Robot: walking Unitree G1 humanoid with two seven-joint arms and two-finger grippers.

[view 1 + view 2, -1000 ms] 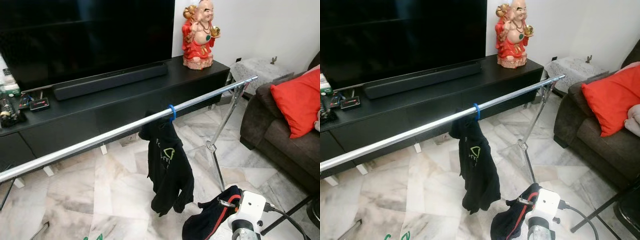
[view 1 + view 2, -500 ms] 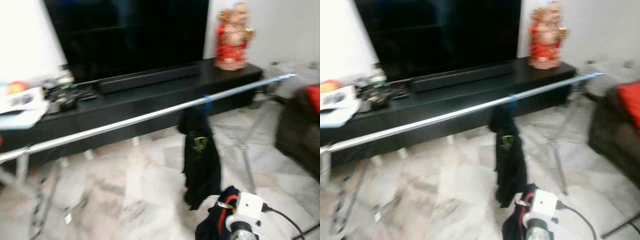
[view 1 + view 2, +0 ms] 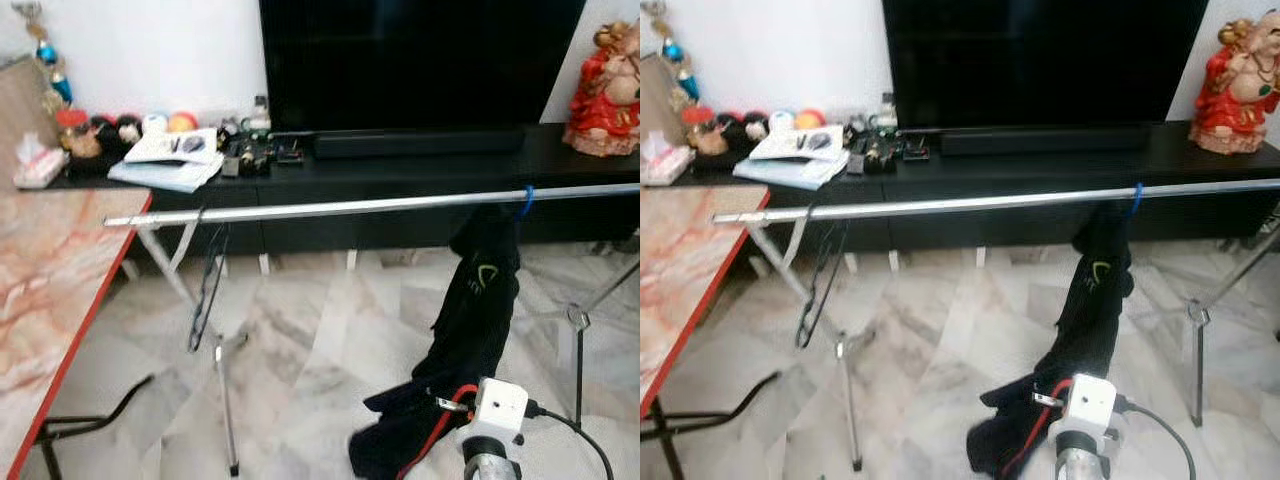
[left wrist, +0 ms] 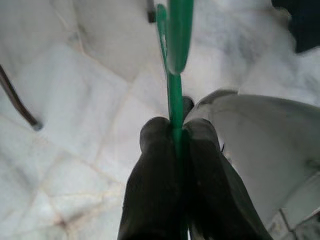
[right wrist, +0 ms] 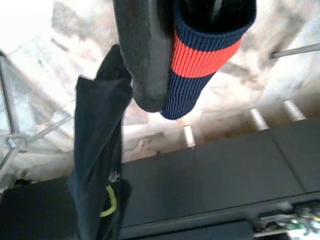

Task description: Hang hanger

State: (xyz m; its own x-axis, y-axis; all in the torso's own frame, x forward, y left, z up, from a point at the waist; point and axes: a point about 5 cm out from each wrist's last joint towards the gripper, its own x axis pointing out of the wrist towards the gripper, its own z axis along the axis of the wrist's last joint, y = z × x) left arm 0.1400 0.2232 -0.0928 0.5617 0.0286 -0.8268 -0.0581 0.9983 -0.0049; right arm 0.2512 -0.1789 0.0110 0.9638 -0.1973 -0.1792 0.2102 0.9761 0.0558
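Green hanger [image 4: 174,75] is sitting clamped between the left gripper [image 4: 175,135] fingers; the right gripper [image 5: 165,75] is pinching a navy garment [image 3: 400,440]. Lifting toward the rail [image 3: 380,207] ahead, hook upright, is looking wise.

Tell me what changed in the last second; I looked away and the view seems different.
The camera swung to the robot's left: the statue slid to the right edge, and a table and the rail's left end came into view. The room itself stayed put, but both pincers moved. The black garment still hangs from the blue hanger, the right pincer still holds the dark garment, and the left pincer grips a green hanger.
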